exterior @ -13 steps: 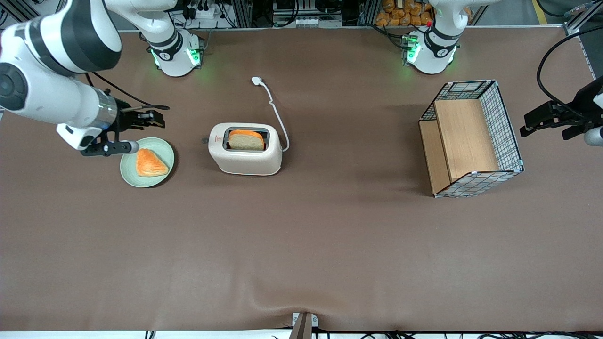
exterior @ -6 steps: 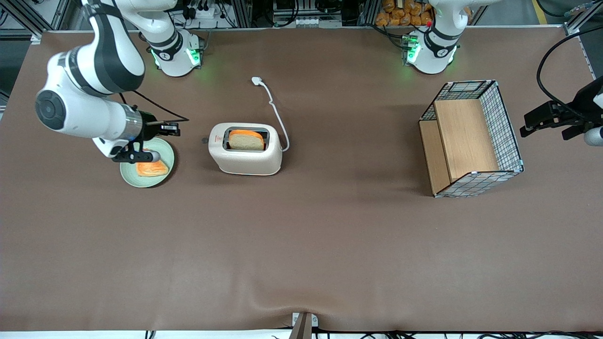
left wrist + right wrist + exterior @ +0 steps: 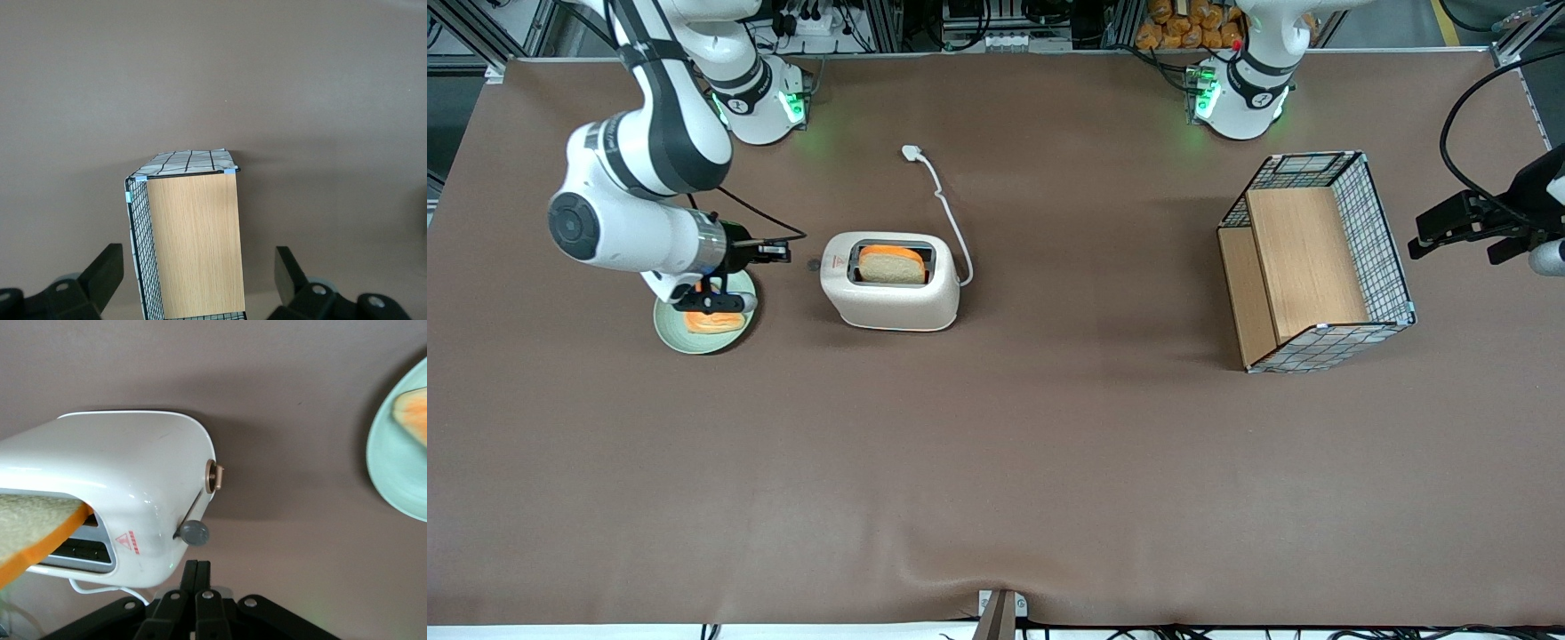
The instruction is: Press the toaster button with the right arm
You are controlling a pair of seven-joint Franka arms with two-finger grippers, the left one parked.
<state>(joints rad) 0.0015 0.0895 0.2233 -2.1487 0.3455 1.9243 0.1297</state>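
Swung in along the counter (image 3: 996,462) toward the toaster (image 3: 890,293) since a second ago, right arm (image 3: 636,200) now with its wrist over the green plate (image 3: 671,333), where earlier it hung at the counter's edge toward the working arm's end; tool (image 3: 779,253) now close to the toaster's short end, apart from it, no contact. Tool clenched, the two fingers pressed together into one slim black tip in the wrist view (image 3: 197,577), holding nothing. Toaster button (image 3: 813,264) a small grey knob poking out of the short end that faces the tool, level with the tool tip in the front view; in the wrist view the same grey knob (image 3: 195,533) sitting just ahead of the closed fingers, at the end of a slot in the toaster (image 3: 127,487) wall, with a round tan dial (image 3: 214,477) beside it and the red triangle mark (image 3: 127,542) on the top nearby. Toaster standing upright mid-counter, unmoved across the frames, slice of bread (image 3: 891,264) upright in the slot, white cord (image 3: 951,222) running away from the front camera to a loose plug (image 3: 911,153). Orange-crusted slice (image 3: 713,321) lying on the plate, partly covered by the wrist. Wire-and-wood basket (image 3: 1316,262) well apart, toward the parked arm's end of the counter
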